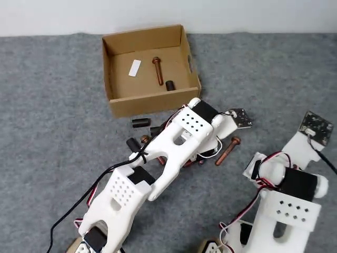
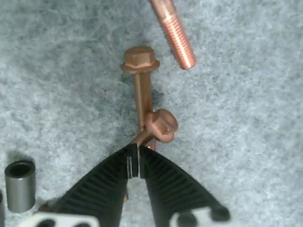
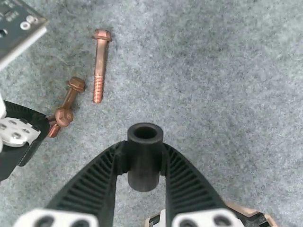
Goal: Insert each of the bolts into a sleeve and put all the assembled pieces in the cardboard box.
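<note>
First bolt [image 2: 161, 125]: loose on the grey mat [image 1: 52, 105] in front of the cardboard box [image 1: 152, 103], its head against the shaft of a second bolt [image 2: 141, 87].
Left gripper [image 2: 134, 161]: fingers pressed together, with no bolt between them.
Sleeve [image 3: 144, 161]: clamped in the right gripper [image 3: 143, 151], bore open to the camera.
Third bolt [image 2: 174, 35]: loose, just beyond.
Risk: if held too near the tip, the bolt could swing or slip out, or drag the second bolt along when raised.
Risk at insertion: a tilted bolt may catch the sleeve's rim and push it out of the fingers.
</note>
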Robot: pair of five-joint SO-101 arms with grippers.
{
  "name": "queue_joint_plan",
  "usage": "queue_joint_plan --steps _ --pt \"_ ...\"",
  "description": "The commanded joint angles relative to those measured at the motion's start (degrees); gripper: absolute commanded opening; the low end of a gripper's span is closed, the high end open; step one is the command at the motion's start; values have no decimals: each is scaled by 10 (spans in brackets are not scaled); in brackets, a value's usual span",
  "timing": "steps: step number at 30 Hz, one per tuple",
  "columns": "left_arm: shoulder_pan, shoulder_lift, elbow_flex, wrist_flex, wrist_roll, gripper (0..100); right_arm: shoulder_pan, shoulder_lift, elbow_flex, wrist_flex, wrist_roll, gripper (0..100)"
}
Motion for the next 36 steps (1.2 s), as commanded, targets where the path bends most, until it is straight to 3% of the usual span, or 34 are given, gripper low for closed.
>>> queue_joint_plan --steps 1,16,22,32,36 --pt "1 -7 -3 0 -8 7 3 -9 -5 -10 5 8" --pt "1 -33 9 18 -29 12 3 -9 -5 -10 5 8" --pt "1 -60 58 17 -47 156 3 -9 -5 -10 5 8" --pt "3 -33 58 -44 -43 150 3 -6 -4 -18 5 8" --pt "3 -22 58 -74 -43 83 3 -5 -4 -18 5 8"
